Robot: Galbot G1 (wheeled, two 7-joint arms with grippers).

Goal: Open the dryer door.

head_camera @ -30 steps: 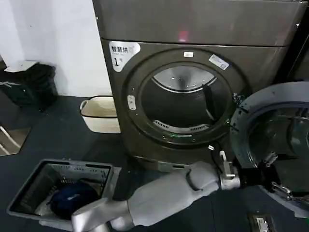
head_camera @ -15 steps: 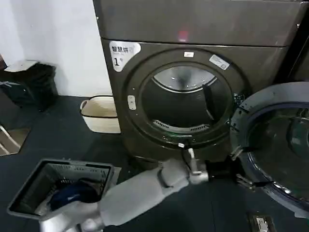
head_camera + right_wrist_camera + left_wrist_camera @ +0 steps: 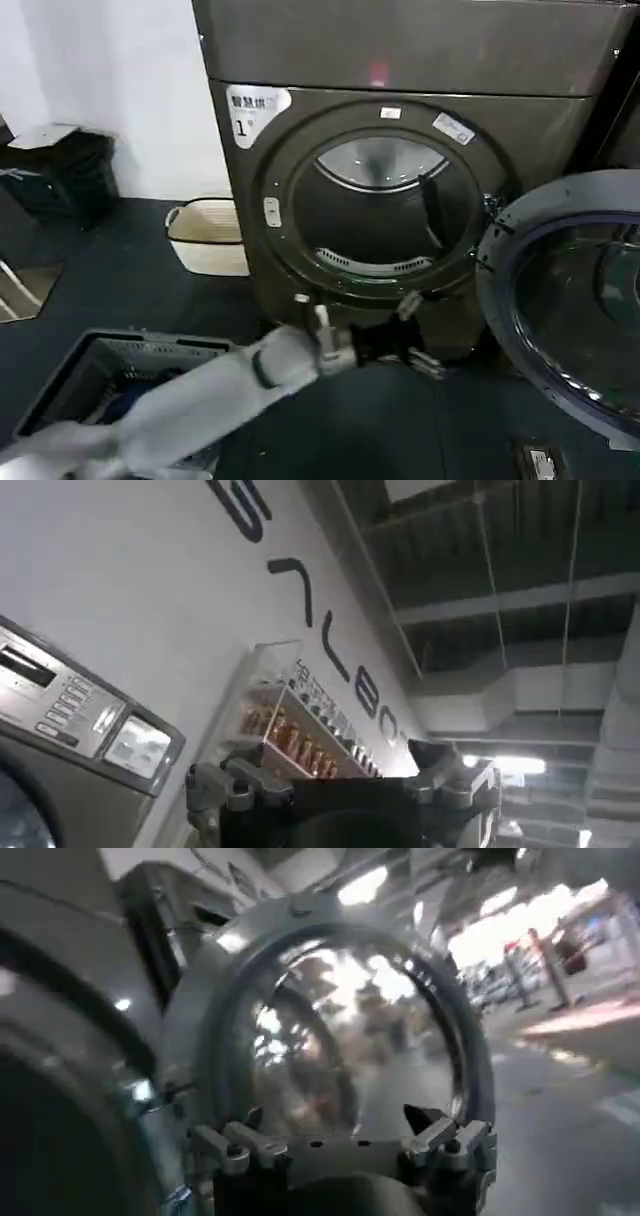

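The dryer door point(image 3: 497, 300) stands swung wide open at the right of the machine, its grey inner side and glass facing me. The round drum opening point(image 3: 375, 215) is uncovered. My left arm reaches across from the lower left. Its gripper point(image 3: 418, 335) hangs open in front of the machine's lower front, left of the door and apart from it. In the left wrist view the left gripper point(image 3: 335, 1123) holds nothing, and the dryer door point(image 3: 200, 1018) shows beyond it. My right gripper point(image 3: 330, 765) is open and empty, pointing up toward a wall.
A cream tub point(image 3: 208, 235) sits on the floor left of the dryer. Below my left arm stands a grey laundry basket point(image 3: 100, 360) with dark clothes inside. A black bin point(image 3: 60, 175) is at the far left. The open door blocks the right side.
My left gripper has drawn back leftward from the door's inner edge to the front of the machine, still open. The door has stayed wide open.
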